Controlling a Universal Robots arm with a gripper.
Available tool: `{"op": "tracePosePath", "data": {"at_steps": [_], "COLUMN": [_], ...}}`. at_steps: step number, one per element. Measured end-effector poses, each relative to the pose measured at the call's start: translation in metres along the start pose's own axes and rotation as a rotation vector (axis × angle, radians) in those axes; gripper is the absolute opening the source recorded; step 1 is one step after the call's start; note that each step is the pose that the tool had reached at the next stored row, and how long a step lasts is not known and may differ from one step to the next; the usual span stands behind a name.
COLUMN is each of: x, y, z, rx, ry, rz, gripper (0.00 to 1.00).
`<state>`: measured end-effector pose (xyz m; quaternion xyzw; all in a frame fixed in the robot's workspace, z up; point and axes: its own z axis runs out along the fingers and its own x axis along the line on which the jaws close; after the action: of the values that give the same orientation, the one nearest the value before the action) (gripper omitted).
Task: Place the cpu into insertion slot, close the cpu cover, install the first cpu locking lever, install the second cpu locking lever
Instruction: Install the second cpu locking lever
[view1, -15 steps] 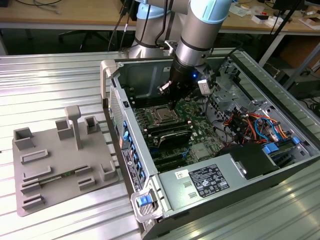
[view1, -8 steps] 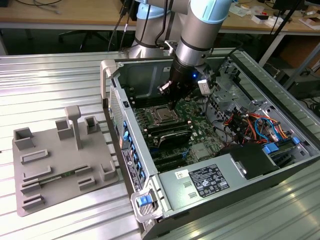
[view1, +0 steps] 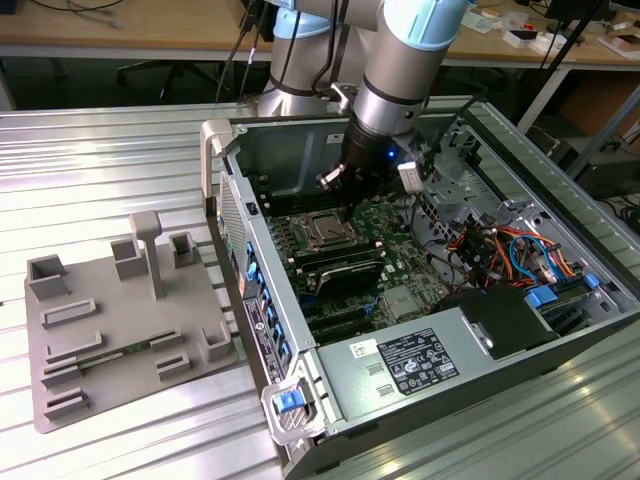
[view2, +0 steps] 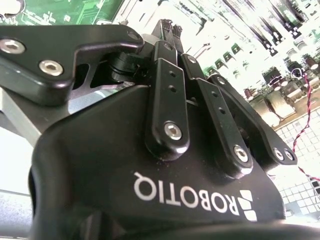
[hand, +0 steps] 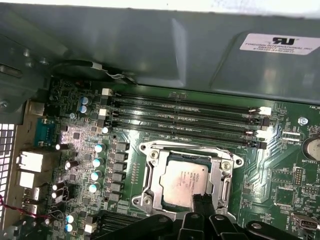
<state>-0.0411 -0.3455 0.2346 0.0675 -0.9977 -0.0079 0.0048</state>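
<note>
The gripper (view1: 345, 205) is hovering low inside the open computer case (view1: 560, 330), right over the insertion slot (hand: 185, 180). In the first wrist view the cpu (hand: 184, 181) is sitting flat in that socket with the cpu cover (hand: 220, 175) framing it, apparently down. The black fingertips (hand: 202, 204) are pinched narrow at the chip's six o'clock edge, touching or just above it; I judge they are pressing or steadying rather than carrying. Memory slots (hand: 185, 117) are lying at twelve o'clock of the socket.
</note>
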Motion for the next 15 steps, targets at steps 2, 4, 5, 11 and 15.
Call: {"op": "tracePosePath", "data": {"at_steps": [2,4,5,11,15], "x": [0.0002,0.0004,0.0005,0.0007,0.0007], "y": [-0.0012,-0.0029,-0.0042,-0.0062,-0.0063], "z": [0.0,-0.0001,-0.0001,-0.0003,-0.0019], "rx": [0.0001,0.0001,0.0,0.0003,0.0], "ry": [0.0001,0.0001,0.0,0.0002,0.0], "rz": [0.0,0.0,0.0,0.0,0.0], "gripper": [0.11,0.11,0.11,0.11,0.11]}}
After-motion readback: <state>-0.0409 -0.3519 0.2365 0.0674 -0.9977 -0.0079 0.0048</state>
